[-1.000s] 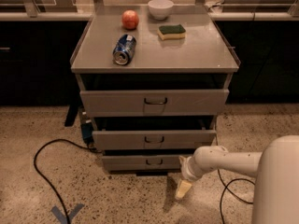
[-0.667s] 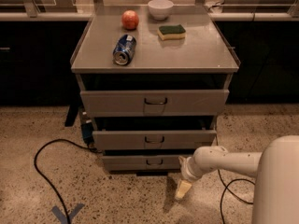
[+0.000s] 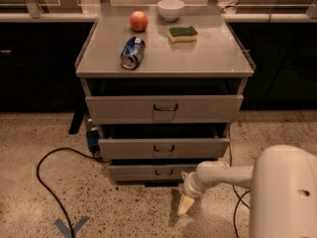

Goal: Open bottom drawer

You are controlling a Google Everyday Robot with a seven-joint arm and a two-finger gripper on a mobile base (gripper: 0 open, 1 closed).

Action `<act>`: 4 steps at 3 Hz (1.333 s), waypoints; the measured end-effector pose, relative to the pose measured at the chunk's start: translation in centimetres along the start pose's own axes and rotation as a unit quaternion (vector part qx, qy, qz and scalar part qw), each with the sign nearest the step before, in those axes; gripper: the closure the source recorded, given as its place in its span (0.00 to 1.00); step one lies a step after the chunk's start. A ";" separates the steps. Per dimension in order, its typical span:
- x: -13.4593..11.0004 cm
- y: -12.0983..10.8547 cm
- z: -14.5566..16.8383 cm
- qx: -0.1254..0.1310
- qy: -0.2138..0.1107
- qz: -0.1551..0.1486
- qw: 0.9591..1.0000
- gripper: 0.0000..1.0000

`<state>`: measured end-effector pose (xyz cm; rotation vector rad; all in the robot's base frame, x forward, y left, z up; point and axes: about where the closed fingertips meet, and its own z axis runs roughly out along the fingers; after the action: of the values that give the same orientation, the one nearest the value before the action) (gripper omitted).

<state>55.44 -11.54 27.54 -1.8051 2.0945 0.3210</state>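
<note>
The bottom drawer (image 3: 148, 172) is the narrowest grey front at the foot of the cabinet, with a small dark loop handle (image 3: 163, 172) at its centre. It stands out only slightly, with a dark gap above it. My gripper (image 3: 185, 203) hangs at the end of the white arm, just below and right of the drawer's lower right part, pointing down at the floor. It touches nothing.
The mid drawer (image 3: 163, 148) and top drawer (image 3: 164, 108) sit above. On the cabinet top (image 3: 208, 58) lie a blue can (image 3: 132, 52), an apple (image 3: 139, 20), a white bowl (image 3: 171, 9) and a sponge (image 3: 182, 33). A black cable (image 3: 47, 182) loops on the floor at left.
</note>
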 end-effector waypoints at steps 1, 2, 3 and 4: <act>0.5 -0.9 4.9 0.004 -0.003 0.003 1.000 0.00; 0.5 -3.1 8.3 0.031 0.018 -0.014 0.999 0.00; 1.2 -5.5 8.5 0.054 0.040 -0.006 0.998 0.00; 1.5 -5.6 8.5 0.054 0.045 -0.003 0.998 0.00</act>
<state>61.81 -10.40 19.48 -1.7928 2.1214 0.1237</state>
